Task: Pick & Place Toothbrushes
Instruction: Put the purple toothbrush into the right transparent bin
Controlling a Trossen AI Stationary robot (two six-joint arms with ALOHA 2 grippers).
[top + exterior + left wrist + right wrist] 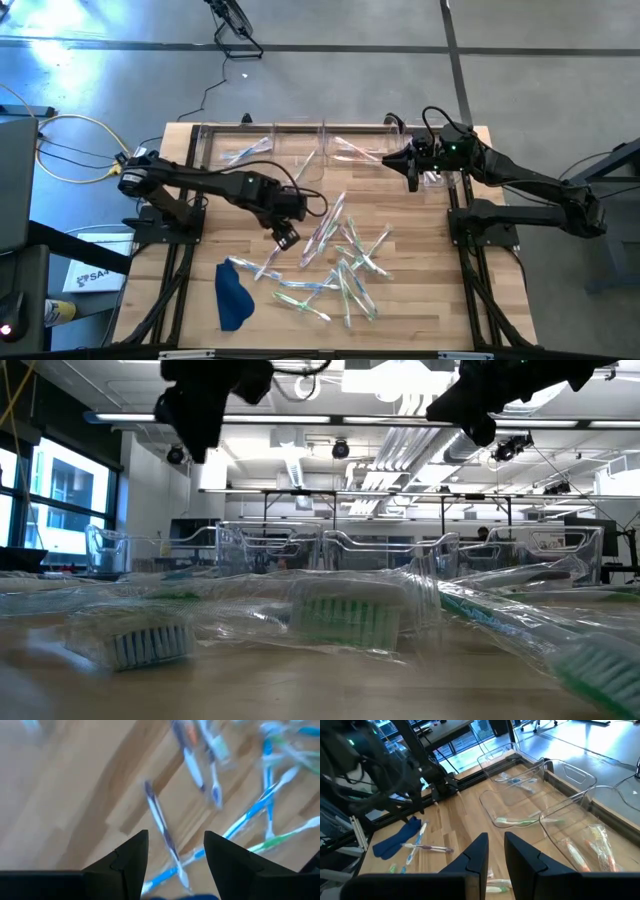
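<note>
Several wrapped toothbrushes [340, 262] lie scattered flat on the wooden table's middle; they fill the foreground of the low view [340, 615]. My left gripper [285, 238] hovers open over the pile's left side, pointing steeply down. In its wrist view a purple-handled toothbrush [161, 827] lies on the wood below the gap between the open fingers [175, 852], untouched. My right gripper [412, 172] hangs at the far right by the bins, fingers [496, 847] a narrow gap apart with nothing between them.
A row of clear plastic bins [300, 140] stands along the far edge, with a few toothbrushes inside [517, 821]. A dark blue cloth [232, 295] lies near the front left. Bare wood shows left of the pile and at the near edge.
</note>
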